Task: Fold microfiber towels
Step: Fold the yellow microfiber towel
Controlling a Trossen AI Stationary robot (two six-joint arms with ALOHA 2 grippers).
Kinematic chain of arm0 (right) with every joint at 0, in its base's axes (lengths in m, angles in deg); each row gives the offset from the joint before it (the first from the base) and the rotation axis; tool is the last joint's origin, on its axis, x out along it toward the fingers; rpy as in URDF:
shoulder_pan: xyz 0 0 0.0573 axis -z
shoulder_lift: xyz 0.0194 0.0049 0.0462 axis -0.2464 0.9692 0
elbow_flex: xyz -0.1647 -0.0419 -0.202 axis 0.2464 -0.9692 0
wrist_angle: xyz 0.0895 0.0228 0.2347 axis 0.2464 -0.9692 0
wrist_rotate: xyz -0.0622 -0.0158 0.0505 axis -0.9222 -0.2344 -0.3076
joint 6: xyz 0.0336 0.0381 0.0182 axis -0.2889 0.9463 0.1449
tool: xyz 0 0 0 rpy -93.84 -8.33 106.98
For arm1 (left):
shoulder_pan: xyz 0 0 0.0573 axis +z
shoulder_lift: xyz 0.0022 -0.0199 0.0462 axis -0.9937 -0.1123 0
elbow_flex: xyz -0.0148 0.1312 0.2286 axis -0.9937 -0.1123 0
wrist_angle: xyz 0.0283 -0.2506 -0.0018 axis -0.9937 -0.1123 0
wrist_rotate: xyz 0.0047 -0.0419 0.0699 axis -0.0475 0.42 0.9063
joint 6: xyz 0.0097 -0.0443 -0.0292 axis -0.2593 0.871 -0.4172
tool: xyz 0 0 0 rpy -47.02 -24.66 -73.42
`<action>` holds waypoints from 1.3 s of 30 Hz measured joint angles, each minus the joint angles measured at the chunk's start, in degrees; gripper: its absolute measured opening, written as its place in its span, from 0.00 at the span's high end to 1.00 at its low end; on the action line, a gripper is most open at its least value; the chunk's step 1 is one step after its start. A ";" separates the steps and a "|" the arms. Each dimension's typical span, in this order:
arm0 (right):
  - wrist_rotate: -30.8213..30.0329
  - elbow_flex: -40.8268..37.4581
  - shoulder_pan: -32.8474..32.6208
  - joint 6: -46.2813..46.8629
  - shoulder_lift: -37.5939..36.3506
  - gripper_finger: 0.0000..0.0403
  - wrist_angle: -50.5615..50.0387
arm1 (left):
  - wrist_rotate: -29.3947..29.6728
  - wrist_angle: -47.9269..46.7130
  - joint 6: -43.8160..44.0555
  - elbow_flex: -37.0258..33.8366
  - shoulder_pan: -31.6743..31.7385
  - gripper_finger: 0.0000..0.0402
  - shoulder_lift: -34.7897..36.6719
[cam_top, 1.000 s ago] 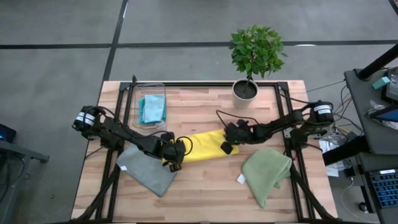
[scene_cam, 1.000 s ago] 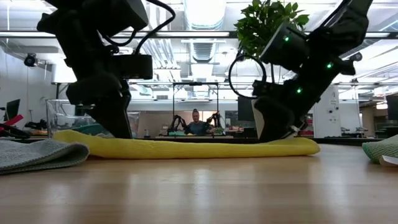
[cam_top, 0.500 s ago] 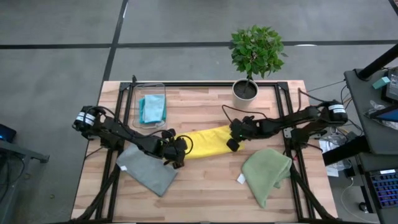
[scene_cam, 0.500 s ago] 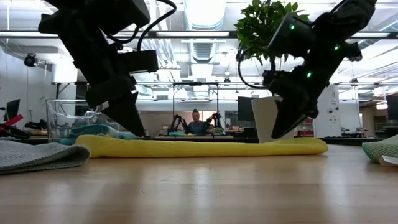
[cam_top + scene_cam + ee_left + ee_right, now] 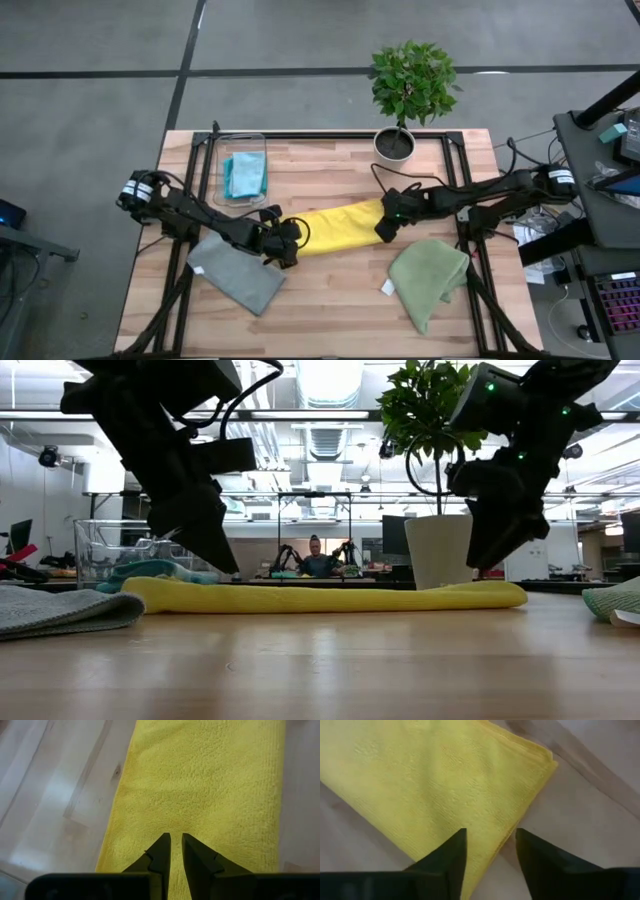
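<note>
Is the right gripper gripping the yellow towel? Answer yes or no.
No: the right gripper stands open above the yellow towel, nothing between its fingers.

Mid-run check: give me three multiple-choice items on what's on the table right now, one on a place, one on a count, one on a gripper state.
1. Where does the teal towel lie?
A. in the clear bin
B. under the plant
C. on the grey towel

2. How many towels lie on the tabletop outside the bin?
A. one
B. three
C. five

3. How does the right gripper stand?
A. shut on the yellow towel
B. open, over the yellow towel's corner
C. shut on the green towel

Key: 1 A, the teal cloth shows inside the bin's walls. 2 B, the yellow towel, grey towel and green towel lie on the wood. 3 B, its wrist view shows a gap between the fingers with nothing in it.
</note>
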 joint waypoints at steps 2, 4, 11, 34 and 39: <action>0.00 -0.15 0.25 0.26 0.62 0.54 0.28 | 0.00 0.05 0.00 0.00 0.01 0.92 0.00; -0.04 -0.27 0.67 1.15 1.34 0.49 0.35 | 0.00 0.17 -0.01 0.00 0.00 0.92 0.00; 0.33 -2.78 3.81 1.25 4.76 0.36 6.07 | 0.00 0.84 -0.01 0.00 0.00 0.92 0.00; 6.39 -5.79 6.38 -1.93 6.22 0.47 20.35 | -0.37 8.48 -1.01 -1.08 -0.04 0.92 0.00; 6.04 -5.77 6.36 -4.25 2.85 0.50 18.28 | -3.18 20.49 -1.38 -4.87 -0.04 0.92 -0.01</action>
